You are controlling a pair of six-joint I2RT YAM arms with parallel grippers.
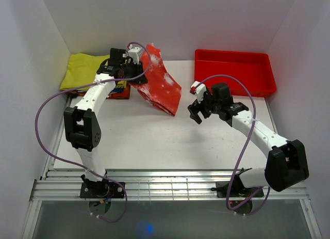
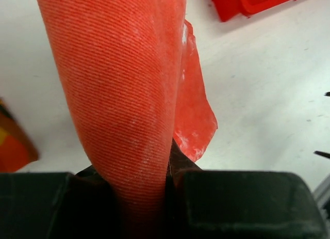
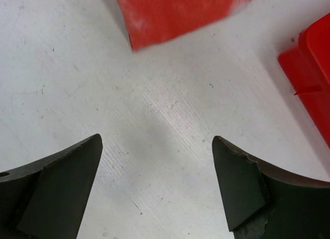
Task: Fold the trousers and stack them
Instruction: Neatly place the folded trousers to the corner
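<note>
- Nearest the camera, both arm bases sit on a slotted metal rail [image 1: 170,190] at the front edge of the table [image 1: 154,141], with purple cables looping off each arm.
- The right gripper [image 1: 196,114] [image 3: 156,141] hangs well above bare tabletop. Its jaws are spread wide with nothing between them, and the lower edge of the cloth lies just ahead.
- The trousers [image 1: 162,86] [image 2: 124,94] [image 3: 175,12] hang folded left of centre toward the back. Their upper end is lifted and a lower corner trails down toward the right gripper.
- The left gripper [image 1: 135,76] [image 2: 142,182] is clamped on a thick roll of that cloth at the raised end.
- The step looks like the folded trousers being carried to the stack at the far left, with one end held up and the other free.
- To do it well, the left gripper should probably keep hold of the raised end, catching every layer.
- It should then bring the cloth over the stack before laying it flat. A roll that thick may slip from the pinch.
- The table is white, matt and lightly scuffed, so cloth should slide on it easily.
- At the far left lies a folded yellow garment [image 1: 85,68], near the left gripper. More folded garments, orange-red and blue, lie under it.
- At the far right is a red tray [image 1: 232,74], well apart from the trousers.
- Plain white walls close in three sides, evenly lit.
</note>
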